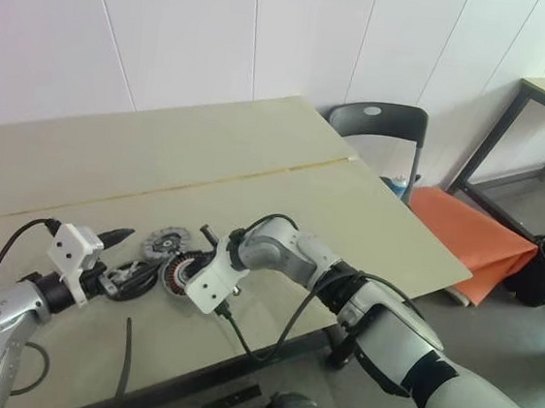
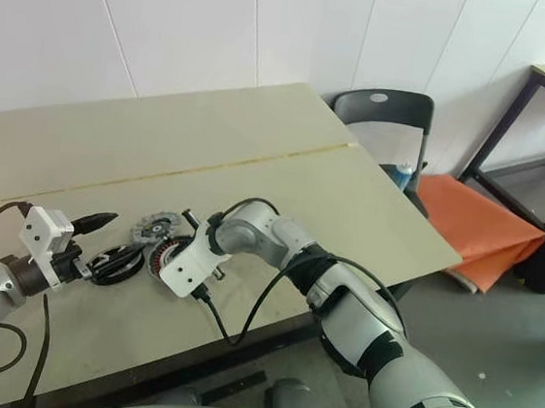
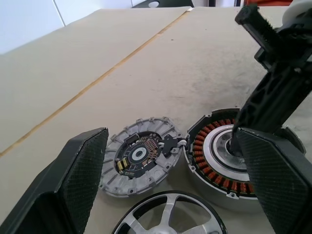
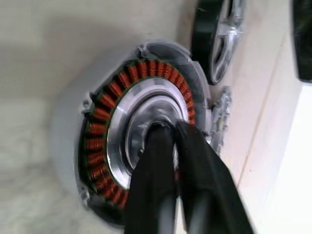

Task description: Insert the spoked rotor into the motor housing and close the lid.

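The right pincer (image 4: 163,129), clenched, angled down with its black tips in the silver hub of the motor housing (image 3: 219,158). Beside it lay the ribbed lid (image 3: 141,161); the spoked rotor (image 3: 170,219) lay below the released left pincer (image 3: 170,170) on the table (image 1: 257,163).

So the two head cams sit up high, looking forward and down across the table (image 1: 257,163), side by side, so they share basically the same scene with a slight sideways offset. The left wrist cam rides low over the tabletop, facing out between its own fingers (image 3: 78,175), close on the motor housing (image 3: 219,156). The right wrist cam is even closer, staring down its fingers into that same housing. All four views overlap on that spot.
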Controlling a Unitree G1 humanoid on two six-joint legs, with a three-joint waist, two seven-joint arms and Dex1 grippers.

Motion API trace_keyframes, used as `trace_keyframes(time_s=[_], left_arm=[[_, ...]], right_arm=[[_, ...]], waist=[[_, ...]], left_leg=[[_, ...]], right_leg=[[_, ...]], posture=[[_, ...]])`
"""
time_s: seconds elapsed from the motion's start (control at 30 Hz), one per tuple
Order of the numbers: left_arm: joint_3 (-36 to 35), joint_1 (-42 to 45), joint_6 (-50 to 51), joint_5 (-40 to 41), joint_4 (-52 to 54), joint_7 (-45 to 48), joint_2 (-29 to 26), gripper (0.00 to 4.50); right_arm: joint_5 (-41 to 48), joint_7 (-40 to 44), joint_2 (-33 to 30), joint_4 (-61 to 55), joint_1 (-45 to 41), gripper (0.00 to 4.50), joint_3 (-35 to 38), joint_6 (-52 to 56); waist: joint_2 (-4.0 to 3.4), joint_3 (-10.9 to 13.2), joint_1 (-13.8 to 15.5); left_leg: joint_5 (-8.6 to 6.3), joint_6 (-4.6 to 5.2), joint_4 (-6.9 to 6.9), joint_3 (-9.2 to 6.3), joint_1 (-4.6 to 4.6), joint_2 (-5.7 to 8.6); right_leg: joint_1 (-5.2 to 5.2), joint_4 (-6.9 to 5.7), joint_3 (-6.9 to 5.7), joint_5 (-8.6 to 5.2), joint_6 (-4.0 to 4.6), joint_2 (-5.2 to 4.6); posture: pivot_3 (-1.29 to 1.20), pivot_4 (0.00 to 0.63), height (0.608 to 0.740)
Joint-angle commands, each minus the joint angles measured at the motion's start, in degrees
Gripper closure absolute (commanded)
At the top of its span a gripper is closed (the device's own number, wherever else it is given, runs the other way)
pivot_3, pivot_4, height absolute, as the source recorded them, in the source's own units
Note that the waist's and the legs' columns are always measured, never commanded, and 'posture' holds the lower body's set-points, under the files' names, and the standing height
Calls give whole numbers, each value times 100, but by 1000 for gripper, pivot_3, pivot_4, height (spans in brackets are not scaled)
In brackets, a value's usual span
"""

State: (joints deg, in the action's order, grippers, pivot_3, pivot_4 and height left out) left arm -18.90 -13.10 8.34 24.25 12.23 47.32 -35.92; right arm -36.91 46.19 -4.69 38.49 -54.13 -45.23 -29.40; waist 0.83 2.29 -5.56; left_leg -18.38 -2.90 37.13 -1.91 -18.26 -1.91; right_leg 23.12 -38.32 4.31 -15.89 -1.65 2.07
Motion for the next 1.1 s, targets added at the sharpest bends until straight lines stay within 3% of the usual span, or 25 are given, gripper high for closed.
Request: trace_keyframes(time_s=[0.03,0.43,0.63,0.9,1.1], left_arm=[[-111,51,-104,-5,63,11,-72,0],[-21,109,-105,-37,45,-3,-54,0],[10,170,-83,-36,46,0,-60,0],[47,217,-83,-50,36,8,-52,0],[63,259,-88,-56,-7,13,-59,0]], right_arm=[[-131,191,-113,101,102,4471,-153,79],[257,412,0,107,-373,4471,168,131],[747,1034,-99,-400,-570,4471,405,310],[635,738,-98,-390,-608,4471,453,381],[836,1425,-42,-264,-459,4471,295,557]], waist=[[0,0,4],[-1,2,12],[2,7,8],[1,8,1],[2,7,1]], left_leg=[[0,0,0,0,0,0],[0,0,1,0,-7,2],[0,0,-1,-4,-21,0],[0,0,-5,-4,-20,0],[0,0,-5,-4,-20,0]], right_leg=[[0,0,0,0,0,0],[4,2,-1,0,0,-2],[16,8,-1,2,0,-7],[20,7,-1,2,0,-2],[20,8,-1,2,-1,-3]], posture=[[0,0,740],[0,0,740],[0,0,740],[0,0,740],[0,0,740]])
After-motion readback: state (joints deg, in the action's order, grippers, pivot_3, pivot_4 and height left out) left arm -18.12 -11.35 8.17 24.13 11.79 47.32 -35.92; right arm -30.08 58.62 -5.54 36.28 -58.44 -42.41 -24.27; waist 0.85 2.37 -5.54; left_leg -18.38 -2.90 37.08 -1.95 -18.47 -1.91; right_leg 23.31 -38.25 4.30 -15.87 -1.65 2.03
